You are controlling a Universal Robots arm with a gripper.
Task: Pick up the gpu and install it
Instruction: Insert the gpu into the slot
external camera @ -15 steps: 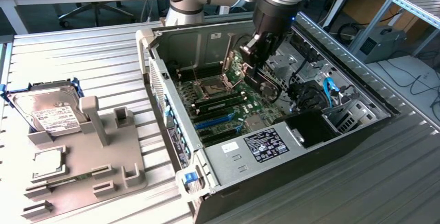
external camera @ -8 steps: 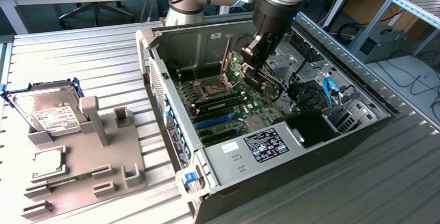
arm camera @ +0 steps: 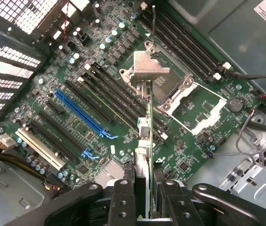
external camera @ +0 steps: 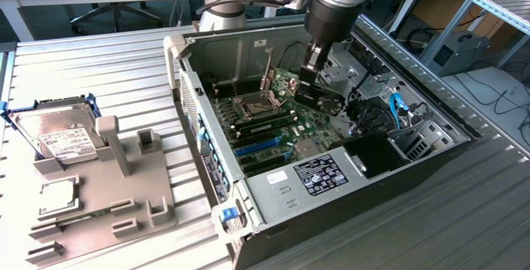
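Above the motherboard (arm camera: 43,89), gripper (arm camera: 143,188) clamps the gpu (arm camera: 145,129) edge-on, clear of the board, not seated. Install step in hand, I judge; seating calls for squaring its edge over the expansion slots (arm camera: 83,115).

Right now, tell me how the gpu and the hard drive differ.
The gpu stands on edge, gripped by the tool over the motherboard; the hard drive rests label-up outside the case. The gpu is a thin card with a metal bracket; the hard drive is a silver, white-labelled block. Both are rectangular.
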